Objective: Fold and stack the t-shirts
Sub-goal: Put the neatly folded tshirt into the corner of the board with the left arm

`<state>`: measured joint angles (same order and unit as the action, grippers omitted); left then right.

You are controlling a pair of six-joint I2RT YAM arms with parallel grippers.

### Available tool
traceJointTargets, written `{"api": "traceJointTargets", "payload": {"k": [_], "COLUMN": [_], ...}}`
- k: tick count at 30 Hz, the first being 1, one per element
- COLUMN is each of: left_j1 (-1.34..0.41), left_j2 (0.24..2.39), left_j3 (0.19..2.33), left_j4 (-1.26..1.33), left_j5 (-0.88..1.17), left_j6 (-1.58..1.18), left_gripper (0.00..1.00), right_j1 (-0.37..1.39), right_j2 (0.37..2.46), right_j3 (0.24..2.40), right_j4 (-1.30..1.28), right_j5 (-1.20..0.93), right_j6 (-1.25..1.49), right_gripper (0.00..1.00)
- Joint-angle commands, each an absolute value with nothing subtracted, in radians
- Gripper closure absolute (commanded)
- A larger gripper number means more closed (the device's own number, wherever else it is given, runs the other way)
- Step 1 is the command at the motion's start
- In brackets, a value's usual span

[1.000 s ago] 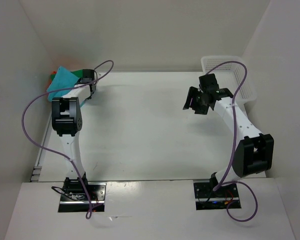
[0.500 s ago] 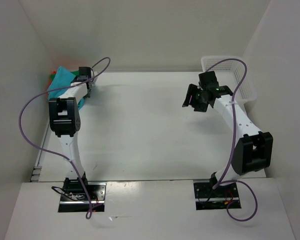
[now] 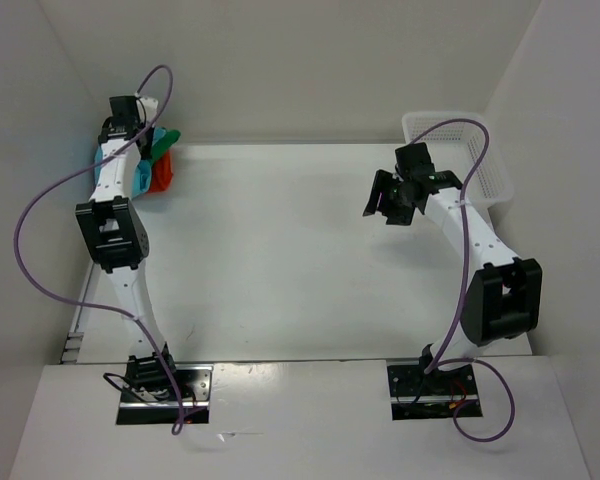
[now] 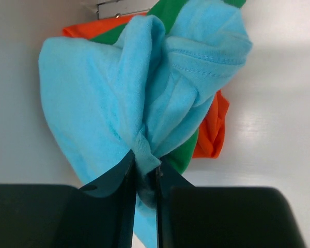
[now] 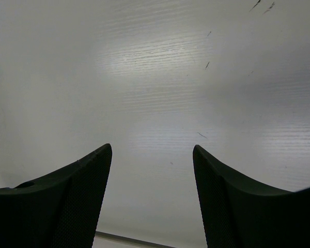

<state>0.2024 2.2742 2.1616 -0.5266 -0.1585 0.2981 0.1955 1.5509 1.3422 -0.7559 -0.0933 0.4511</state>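
My left gripper point(image 4: 144, 163) is shut on a bunched fold of the turquoise t-shirt point(image 4: 119, 88) and holds it lifted at the far left corner. The green t-shirt point(image 4: 183, 155) and the orange t-shirt point(image 4: 214, 124) hang or lie crumpled right behind the turquoise one. In the top view the left gripper point(image 3: 135, 145) is high by the left wall, with turquoise point(image 3: 142, 180), green point(image 3: 165, 138) and orange point(image 3: 163, 178) cloth beside it. My right gripper point(image 3: 385, 205) is open and empty over bare table; its fingers point(image 5: 88, 175) frame nothing.
A white mesh basket point(image 3: 480, 150) stands at the far right corner, just behind the right arm. White walls close in the left, back and right sides. A purple cable loops off each arm.
My left gripper has risen and swung back toward the left wall, pulling the turquoise shirt up; green and orange cloth now show beside it. The right arm has barely moved.
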Motion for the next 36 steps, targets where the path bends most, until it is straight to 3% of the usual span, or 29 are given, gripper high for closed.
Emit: {"api": "traceJointTargets", "payload": {"k": [1, 4, 7, 16, 18, 19, 27, 34, 36], "left_j1": [0.195, 0.183, 0.183, 0.173, 0.173, 0.173, 0.192, 0.201, 0.201], "left_j2": [2.399, 2.531, 2.65, 2.605, 2.585, 2.562, 2.361, 2.391, 2.433], "left_j3": [2.296, 2.498, 2.661, 2.651, 2.651, 2.651, 2.571, 2.517, 2.508], "left_j4": [-0.576, -0.694, -0.798, -0.808, -0.808, -0.808, -0.784, -0.765, -0.755], "left_j5": [-0.072, -0.072, 0.0, 0.075, 0.075, 0.075, 0.199, 0.238, 0.225], "left_j6": [0.265, 0.256, 0.256, 0.223, 0.206, 0.193, 0.183, 0.213, 0.213], "left_gripper": [0.97, 0.89, 0.61, 0.27, 0.14, 0.02, 0.0, 0.0, 0.11], "right_j1": [0.189, 0.189, 0.189, 0.189, 0.189, 0.189, 0.189, 0.189, 0.189], "right_j2": [1.56, 1.56, 1.56, 1.56, 1.56, 1.56, 1.52, 1.509, 1.5], "right_j3": [1.385, 1.404, 1.404, 1.413, 1.413, 1.413, 1.394, 1.385, 1.376], "right_j4": [-0.759, -0.769, -0.779, -0.798, -0.798, -0.798, -0.798, -0.788, -0.788], "right_j5": [-0.087, -0.087, -0.078, -0.077, -0.077, -0.077, -0.077, -0.077, -0.077], "right_j6": [0.44, 0.44, 0.44, 0.44, 0.44, 0.44, 0.44, 0.44, 0.44], "right_gripper": [0.3, 0.29, 0.29, 0.29, 0.29, 0.29, 0.29, 0.33, 0.41]}}
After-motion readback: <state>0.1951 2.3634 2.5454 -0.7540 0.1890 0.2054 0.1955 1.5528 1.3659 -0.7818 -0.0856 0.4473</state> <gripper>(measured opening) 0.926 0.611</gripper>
